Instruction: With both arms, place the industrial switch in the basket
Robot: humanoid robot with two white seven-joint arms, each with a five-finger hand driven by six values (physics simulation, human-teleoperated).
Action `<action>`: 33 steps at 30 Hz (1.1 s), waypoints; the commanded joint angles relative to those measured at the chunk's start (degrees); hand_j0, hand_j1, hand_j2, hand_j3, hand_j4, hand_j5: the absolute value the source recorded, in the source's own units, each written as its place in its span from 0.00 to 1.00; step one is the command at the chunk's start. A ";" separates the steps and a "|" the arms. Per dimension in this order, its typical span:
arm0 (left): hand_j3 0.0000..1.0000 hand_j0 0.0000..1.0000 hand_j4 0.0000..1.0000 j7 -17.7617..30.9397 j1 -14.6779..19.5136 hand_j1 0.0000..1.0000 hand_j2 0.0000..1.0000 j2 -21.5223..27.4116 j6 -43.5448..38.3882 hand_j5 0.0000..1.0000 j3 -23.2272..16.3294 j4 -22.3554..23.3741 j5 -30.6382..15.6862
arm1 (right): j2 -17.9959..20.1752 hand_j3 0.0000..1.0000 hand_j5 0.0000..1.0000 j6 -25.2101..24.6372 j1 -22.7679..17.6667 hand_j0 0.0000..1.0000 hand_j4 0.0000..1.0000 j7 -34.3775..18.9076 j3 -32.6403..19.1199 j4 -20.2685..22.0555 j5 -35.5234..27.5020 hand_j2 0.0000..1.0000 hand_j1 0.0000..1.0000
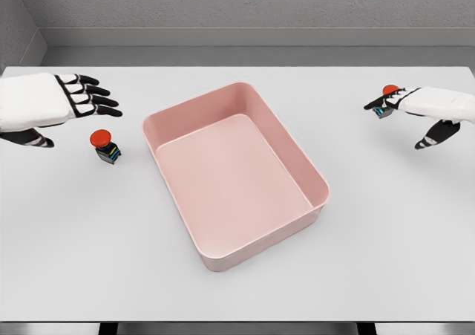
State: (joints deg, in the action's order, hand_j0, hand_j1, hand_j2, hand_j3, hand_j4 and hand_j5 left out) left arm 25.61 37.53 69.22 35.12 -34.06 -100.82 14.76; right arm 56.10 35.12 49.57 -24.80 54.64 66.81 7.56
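Left of the pink basket (297, 160), one industrial switch (105, 145) stands on the counter (89, 238) beneath your spread, empty left hand (74, 97); right of it, your right hand (397, 102) is open and empty over a second switch (386, 101), not yet gripping it.

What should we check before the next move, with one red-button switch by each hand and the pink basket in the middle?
1. Pink rectangular plastic basket upright, nothing inside it: ok.
2. Right hand closed on the right red-button switch: not ok. The hand is open, thumb well apart, and the switch is on the white table behind its fingertips.
3. Left hand holding the left red-button switch with black base: not ok. Fingers are spread and the switch stands on the table, apart from the hand.
4. Left switch upright, button on top: ok.
5. Path from each switch to the basket free of other objects: ok.
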 commanded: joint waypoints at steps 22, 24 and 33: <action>1.00 1.00 1.00 0.05 0.53 1.00 1.00 -7.79 -5.68 1.00 -6.81 5.02 9.50 | -17.43 1.00 1.00 -0.12 8.88 1.00 1.00 0.37 -6.65 -26.55 24.17 1.00 1.00; 1.00 1.00 1.00 -0.04 0.44 1.00 1.00 -7.79 -5.68 1.00 -6.99 5.02 9.68 | -18.13 1.00 1.00 -0.12 9.05 1.00 1.00 0.37 -6.65 -27.17 25.31 1.00 1.00; 0.92 0.92 0.92 -0.04 0.53 0.92 0.92 -7.79 -6.12 0.92 -6.99 5.02 11.17 | -22.17 1.00 1.00 -0.12 9.14 1.00 1.00 0.81 -10.96 -31.21 25.49 1.00 1.00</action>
State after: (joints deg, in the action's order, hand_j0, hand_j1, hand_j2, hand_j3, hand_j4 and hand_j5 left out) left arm 25.63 38.06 61.39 29.35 -41.06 -95.85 25.53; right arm 34.99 35.12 58.71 -24.12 45.14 36.63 33.20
